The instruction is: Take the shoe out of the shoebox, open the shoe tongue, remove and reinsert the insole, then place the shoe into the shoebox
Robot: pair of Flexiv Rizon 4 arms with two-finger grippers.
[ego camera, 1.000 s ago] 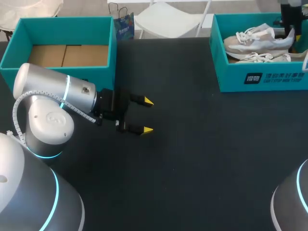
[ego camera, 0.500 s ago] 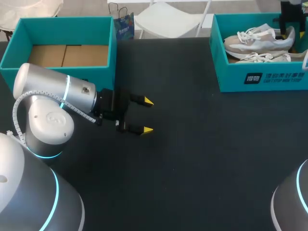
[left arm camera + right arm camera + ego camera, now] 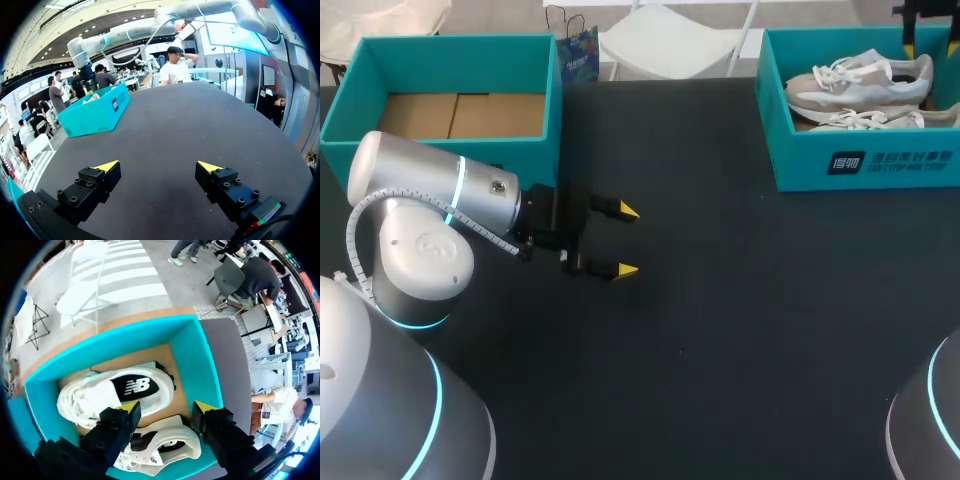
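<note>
Two pale sneakers lie side by side in the teal shoebox (image 3: 860, 160) at the table's far right: one (image 3: 860, 80) toward the back, the other (image 3: 865, 120) toward the front. My right gripper (image 3: 928, 30) hangs open above the box's right end, holding nothing. Seen from the right wrist, the right gripper (image 3: 167, 407) is over the gap between the far sneaker (image 3: 110, 392) and the near sneaker (image 3: 160, 450). My left gripper (image 3: 623, 240) is open and empty low over the black table, left of centre; the left wrist view shows its fingers (image 3: 107, 166) wide apart, with the shoebox (image 3: 95, 112) far ahead.
A second teal box (image 3: 460, 40) with a bare cardboard floor stands at the far left, just behind my left arm. The black tabletop (image 3: 750, 300) stretches between the two boxes and toward the front.
My right gripper has opened, let go of the far sneaker's heel and risen above the shoebox. The sneakers stay in the box. My left arm has not moved.
</note>
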